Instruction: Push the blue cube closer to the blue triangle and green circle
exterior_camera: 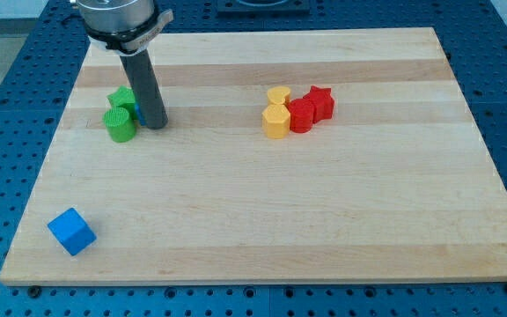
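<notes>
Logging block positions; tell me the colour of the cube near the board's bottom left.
Blue: the cube, in the camera view.

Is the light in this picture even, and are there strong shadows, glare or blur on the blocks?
Camera view: light is soft and even, with no glare on the wooden board. The blue cube and red star cast only faint, short shadows. The blocks are fairly sharp. The rod is sharp too; my tip stands just right of the green cylinder.

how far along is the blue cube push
Nothing looks done: the blue cube sits alone near the view's bottom left, far from the green circle. My tip stands just right of the green blocks, hiding most of the blue triangle. The whole push remains.
</notes>
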{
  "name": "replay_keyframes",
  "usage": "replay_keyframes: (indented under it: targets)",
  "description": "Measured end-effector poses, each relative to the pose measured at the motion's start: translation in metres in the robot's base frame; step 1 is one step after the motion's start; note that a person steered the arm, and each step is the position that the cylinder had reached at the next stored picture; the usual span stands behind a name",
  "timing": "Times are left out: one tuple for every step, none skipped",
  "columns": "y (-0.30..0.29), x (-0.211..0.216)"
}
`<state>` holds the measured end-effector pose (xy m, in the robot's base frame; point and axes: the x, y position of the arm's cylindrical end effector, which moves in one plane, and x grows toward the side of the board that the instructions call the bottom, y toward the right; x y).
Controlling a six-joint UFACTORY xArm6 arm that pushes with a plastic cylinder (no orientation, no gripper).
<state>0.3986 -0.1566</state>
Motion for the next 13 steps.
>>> replay_keyframes:
  targets:
    - [0.034,0.033]
    - [0.048,0.099]
    - [0.048,0.181]
    - [0.047,0.219]
    - [0.028,0.22]
    - [-0.023,0.22]
    - [-0.064,0.22]
    - [-0.074,0.214]
    - [-0.074,0.203]
    - [-0.076,0.195]
    - [-0.077,0.182]
    - [-0.078,0.167]
    - [-0.078,0.156]
